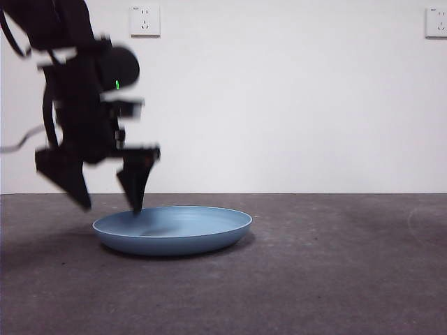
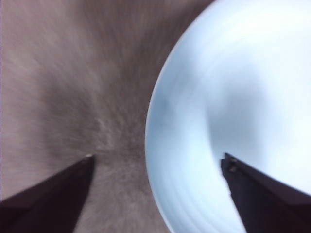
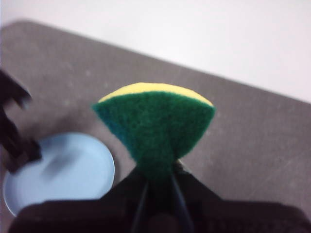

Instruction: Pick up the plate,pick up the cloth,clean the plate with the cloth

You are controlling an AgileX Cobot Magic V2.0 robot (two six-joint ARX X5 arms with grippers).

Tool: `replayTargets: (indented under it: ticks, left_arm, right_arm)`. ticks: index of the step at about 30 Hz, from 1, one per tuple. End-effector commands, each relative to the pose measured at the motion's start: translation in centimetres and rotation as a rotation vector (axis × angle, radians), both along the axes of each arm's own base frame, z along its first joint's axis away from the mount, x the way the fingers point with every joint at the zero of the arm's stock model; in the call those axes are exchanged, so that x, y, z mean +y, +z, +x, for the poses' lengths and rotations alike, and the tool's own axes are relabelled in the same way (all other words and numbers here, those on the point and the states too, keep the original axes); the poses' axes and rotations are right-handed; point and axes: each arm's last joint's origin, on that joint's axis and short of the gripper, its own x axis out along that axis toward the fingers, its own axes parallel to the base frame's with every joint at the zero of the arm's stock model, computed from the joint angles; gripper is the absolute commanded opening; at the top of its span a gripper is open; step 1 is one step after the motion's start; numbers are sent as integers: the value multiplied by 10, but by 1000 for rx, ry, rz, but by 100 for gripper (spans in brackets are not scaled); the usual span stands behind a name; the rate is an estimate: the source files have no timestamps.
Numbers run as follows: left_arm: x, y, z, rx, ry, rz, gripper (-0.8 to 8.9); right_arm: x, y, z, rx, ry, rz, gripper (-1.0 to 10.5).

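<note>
Setting: a plain white wall (image 1: 293, 105) carrying two white sockets, one upper left (image 1: 144, 20) and one at the upper right edge (image 1: 436, 22), behind a dark grey table (image 1: 314, 279) with a mottled, matte, slightly grainy surface. Item one: the plate (image 1: 174, 234), round, wide and shallow, light blue matte plastic with a low raised rim, lying flat on the table left of centre in the front view. Item two: the left gripper (image 1: 112, 208), black and motion-blurred, coming down from the upper left, its jaws spread wide apart and straddling the plate's left rim, one tip outside over the table, the other just above the plate's inner surface; it grasps nothing. The left wrist view adds what the front view cannot: the same two pointed black tips with the plate's curved rim (image 2: 150, 121) running between them, grey table to one side and pale blue interior to the other, all streaked by blur. Item three: the cloth (image 3: 155, 128), in fact a sponge, yellow foam with a coarse, fibrous dark green scouring face, seen only in the right wrist view, pinched by its lower end in the clenched right gripper (image 3: 156, 182) and held aloft, well apart from the plate (image 3: 63, 174) on the table below it. That view also shows part of the left arm (image 3: 14, 126) beside the plate's edge.
</note>
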Motion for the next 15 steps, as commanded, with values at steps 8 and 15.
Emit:
replayTargets:
  ticks: [8,15]
  left_arm:
    - [21,117,-63,-292,10,-132,441]
    - [38,173,-141,-409,-50,-197,440]
  right_arm:
    - [11,-53,66,286,20,-23,-16]
    - [-3,-124,134,592,-24,41,-16]
